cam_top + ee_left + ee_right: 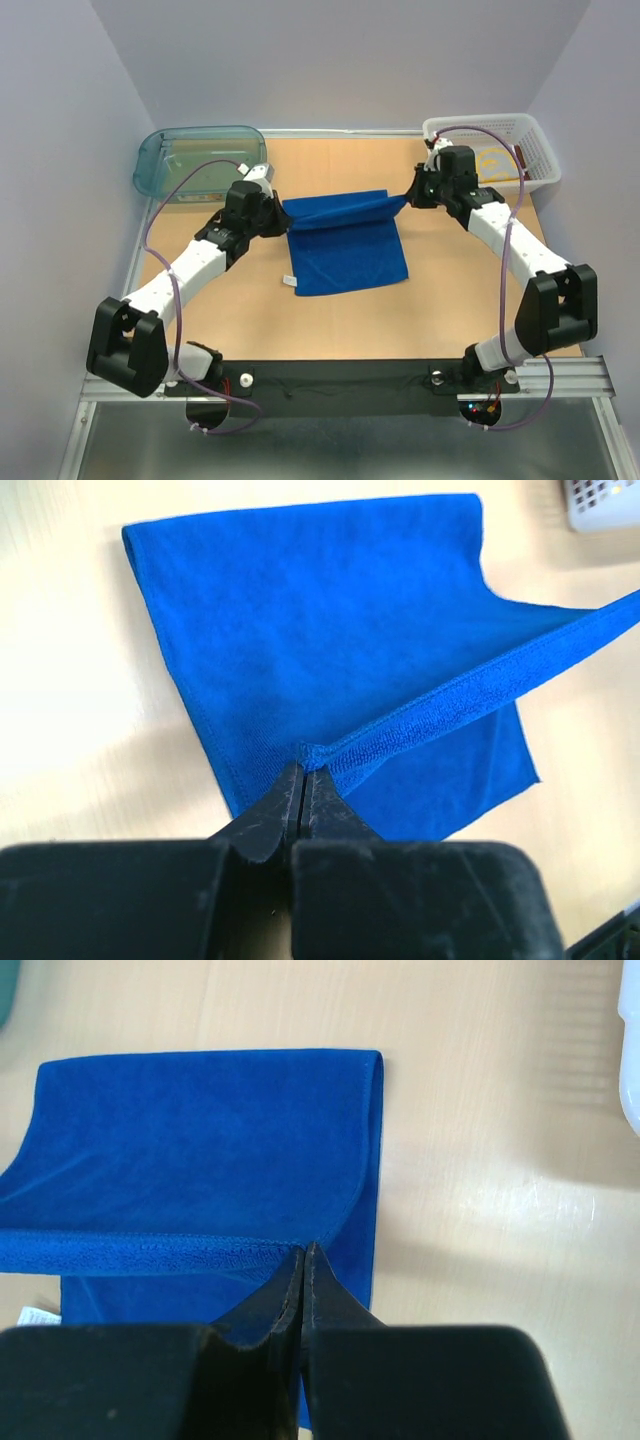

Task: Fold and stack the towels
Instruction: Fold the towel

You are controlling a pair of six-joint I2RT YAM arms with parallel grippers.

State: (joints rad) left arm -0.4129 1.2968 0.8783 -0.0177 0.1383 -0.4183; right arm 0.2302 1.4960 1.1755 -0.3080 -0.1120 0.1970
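Observation:
A bright blue towel (345, 255) lies in the middle of the table, its near part flat and its loose edge lifted off the wood. My left gripper (278, 212) is shut on the left corner of that edge (303, 765). My right gripper (410, 198) is shut on the right corner (305, 1250). The hem (470, 685) runs taut between the two grips, above the flat layer (200, 1130). A yellow patterned towel (492, 162) lies inside the white basket.
A white basket (540, 150) stands at the far right corner of the table, close behind my right gripper. A teal tub (200, 160) stands at the far left. A white tag (289, 280) sticks out at the blue towel's near left corner.

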